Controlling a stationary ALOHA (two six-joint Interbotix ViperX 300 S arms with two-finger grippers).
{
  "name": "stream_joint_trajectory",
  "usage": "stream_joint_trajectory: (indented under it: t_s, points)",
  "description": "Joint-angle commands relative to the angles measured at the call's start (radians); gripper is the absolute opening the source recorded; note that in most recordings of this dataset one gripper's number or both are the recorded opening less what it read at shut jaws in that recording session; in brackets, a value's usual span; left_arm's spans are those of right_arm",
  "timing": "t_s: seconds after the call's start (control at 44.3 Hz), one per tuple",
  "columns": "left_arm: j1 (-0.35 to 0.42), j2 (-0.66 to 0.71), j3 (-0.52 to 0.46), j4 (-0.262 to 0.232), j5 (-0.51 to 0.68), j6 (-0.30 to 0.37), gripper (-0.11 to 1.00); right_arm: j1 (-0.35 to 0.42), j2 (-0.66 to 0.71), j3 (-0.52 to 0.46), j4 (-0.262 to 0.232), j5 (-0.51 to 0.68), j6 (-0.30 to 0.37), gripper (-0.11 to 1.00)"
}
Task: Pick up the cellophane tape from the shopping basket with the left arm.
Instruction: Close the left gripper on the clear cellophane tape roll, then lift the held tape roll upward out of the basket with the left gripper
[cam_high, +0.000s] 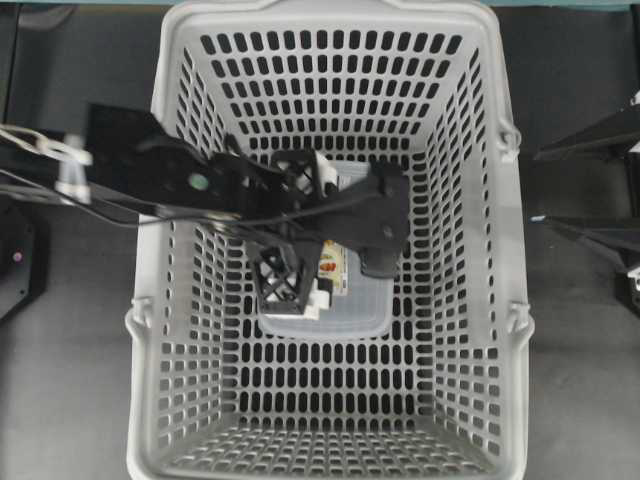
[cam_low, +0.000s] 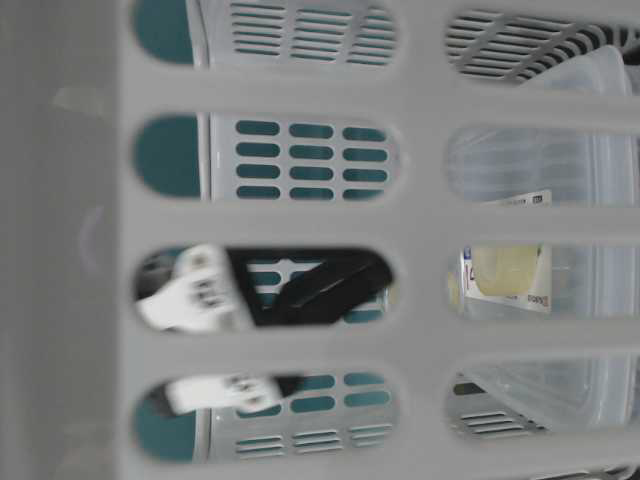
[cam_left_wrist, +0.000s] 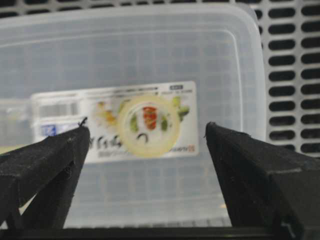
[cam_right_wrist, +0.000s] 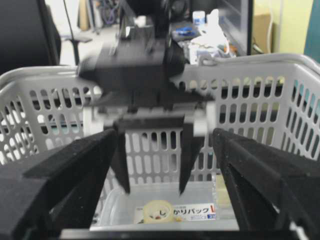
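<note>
The cellophane tape (cam_left_wrist: 148, 126) is a pale-yellow ring lying flat on the label of a clear plastic box (cam_left_wrist: 215, 60) on the floor of the light-grey shopping basket (cam_high: 200, 380). My left gripper (cam_high: 322, 238) is open inside the basket, just above the box, with the tape between and below its fingers. In the right wrist view the left gripper (cam_right_wrist: 153, 190) hangs a little above the tape (cam_right_wrist: 158, 211). Overhead, the arm hides the tape. My right gripper (cam_high: 540, 190) is open and empty outside the basket's right wall.
The clear box (cam_high: 365, 310) fills the middle of the basket floor. Slotted walls (cam_right_wrist: 240, 100) rise on all sides. At table level the left gripper's black fingers (cam_low: 195, 295) and the tape (cam_low: 505, 270) show through the wall slots.
</note>
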Motion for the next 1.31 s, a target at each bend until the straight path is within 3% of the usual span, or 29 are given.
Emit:
stream_joint_trajectory:
  t_s: [0.0,0.88,0.97,1.083,1.286]
  points:
    - [-0.009,0.021,-0.025,0.005,-0.002,0.002,0.90,-0.002,0.005,-0.023,0.003,-0.011,0.002,0.75]
    - [0.006,0.064,0.051,0.005,-0.072,0.003,0.88,0.008,0.005,-0.018,0.003,-0.011,0.002,0.75]
    - [0.005,0.063,0.051,0.003,-0.067,0.005,0.79,0.008,0.005,-0.017,0.003,-0.011,0.002,0.75]
    - [0.005,0.044,0.035,0.003,-0.043,0.005,0.49,0.008,0.005,-0.017,0.003,-0.011,0.002,0.75]
    - [0.002,-0.025,-0.066,0.003,0.064,0.005,0.50,0.008,0.005,-0.017,0.002,-0.011,0.002,0.75]
